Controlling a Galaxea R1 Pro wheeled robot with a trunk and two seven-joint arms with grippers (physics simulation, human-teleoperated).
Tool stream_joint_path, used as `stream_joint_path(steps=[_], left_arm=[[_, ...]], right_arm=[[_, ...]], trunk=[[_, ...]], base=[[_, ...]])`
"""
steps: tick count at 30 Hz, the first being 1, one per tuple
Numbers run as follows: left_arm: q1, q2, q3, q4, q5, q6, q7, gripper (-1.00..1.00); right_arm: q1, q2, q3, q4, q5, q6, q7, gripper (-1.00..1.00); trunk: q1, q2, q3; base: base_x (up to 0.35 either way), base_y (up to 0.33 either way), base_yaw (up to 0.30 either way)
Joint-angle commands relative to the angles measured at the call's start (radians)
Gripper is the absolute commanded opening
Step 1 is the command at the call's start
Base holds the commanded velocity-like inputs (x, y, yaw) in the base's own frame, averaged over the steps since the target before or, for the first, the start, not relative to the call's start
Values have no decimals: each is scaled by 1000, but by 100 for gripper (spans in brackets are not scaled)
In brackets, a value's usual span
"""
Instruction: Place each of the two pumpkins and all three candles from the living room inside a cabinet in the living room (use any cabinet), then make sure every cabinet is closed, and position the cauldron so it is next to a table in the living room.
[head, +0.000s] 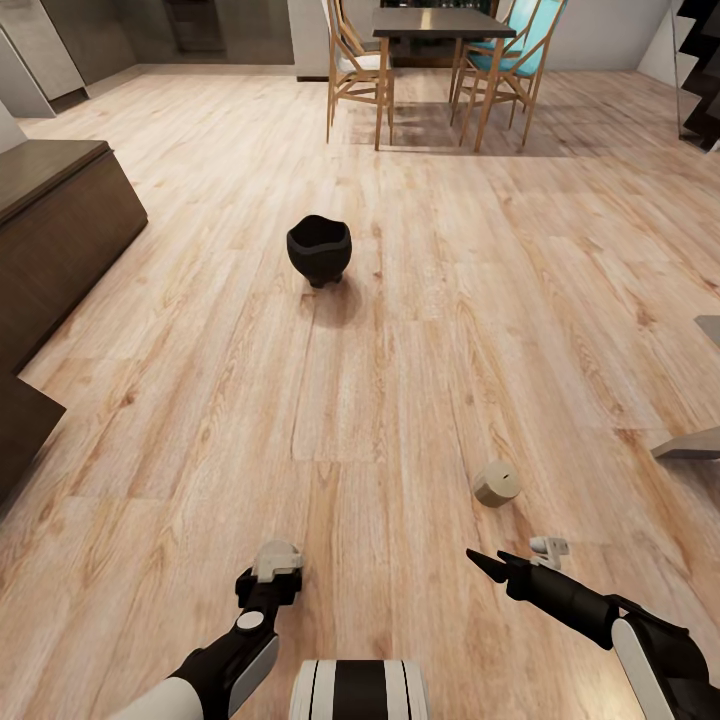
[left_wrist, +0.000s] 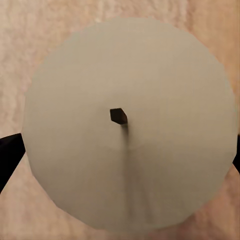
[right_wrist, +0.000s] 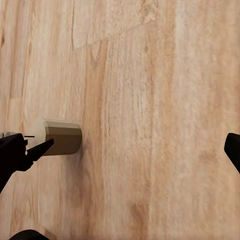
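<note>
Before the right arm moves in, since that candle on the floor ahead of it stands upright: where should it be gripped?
Probably across the round side of the candle, coming from above. It stands upright on the wood floor, wick end up, and the right gripper is open just short of it.

Black cauldron (head: 319, 249) upright mid-floor, pale candle (head: 496, 483) upright on the wood floor, dark cabinet (head: 55, 225) at left

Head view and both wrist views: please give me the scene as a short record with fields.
floor: pale wood planks
cauldron: black, standing on the floor
candle on floor: standing upright ahead of the right gripper
left gripper: around a pale candle seen end-on, grip not certain
right gripper: open, nothing in it
cabinet: dark brown, at the left
table: with chairs, far ahead
</note>
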Motion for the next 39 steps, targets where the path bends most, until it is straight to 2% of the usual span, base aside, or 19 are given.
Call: stream_joint_path(steps=[1, 11, 14, 19, 20, 39], left_arm=[[-1, 1, -9, 0, 10, -5, 6, 100], [-1, 1, -8, 0, 11, -5, 6, 100], [-1, 1, -8, 0, 12, -5, 6, 100], [-2, 1, -8, 0, 12, -6, 6, 100], [-2, 1, -8, 0, 12, -6, 6, -100], [-2, 2, -7, 0, 15, -8, 6, -100]], right_arm=[[0, 0, -1, 0, -5, 7, 1, 100], [0, 0, -1, 0, -5, 7, 1, 100], [-1, 0, -1, 0, -5, 7, 2, 100], [0, 0, -1, 0, -5, 7, 1, 100], [0, 0, -1, 0, -5, 7, 1, 100], [0, -1, -1, 1, -5, 7, 2, 100]], trunk=[[0, 0, -1], [0, 0, -1], [1, -1, -12], [1, -1, -12], [1, -1, -12], [1, -1, -12]], base=[[0, 0, 0], [0, 0, 0], [0, 0, 0], [0, 0, 0], [0, 0, 0], [0, 0, 0]])
